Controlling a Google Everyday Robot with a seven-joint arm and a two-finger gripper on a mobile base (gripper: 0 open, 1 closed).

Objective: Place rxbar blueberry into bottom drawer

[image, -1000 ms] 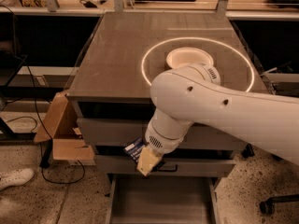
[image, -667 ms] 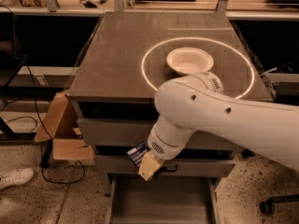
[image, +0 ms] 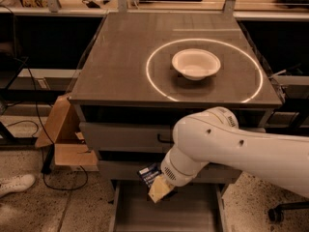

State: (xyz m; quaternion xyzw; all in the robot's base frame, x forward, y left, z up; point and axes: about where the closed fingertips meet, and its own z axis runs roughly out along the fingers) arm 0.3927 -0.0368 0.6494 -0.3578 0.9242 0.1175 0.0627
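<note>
Lower centre of frame: gripper [image: 156, 187] over the open bottom drawer [image: 188, 215], fingers clamped on the rxbar blueberry [image: 147, 174]. Bar's long axis looks diagonal, free end pointing upper left; other end hidden behind fingers.

The cream gripper [image: 157, 191], at 6 o'clock from the white bowl [image: 196, 63], holds a navy snack bar [image: 147, 172] with white text over the grey drawer [image: 193, 215].

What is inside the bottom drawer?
Only bare grey floor shows in the bottom drawer. The gripper, holding the rxbar blueberry, hangs above its back and covers that part.
</note>
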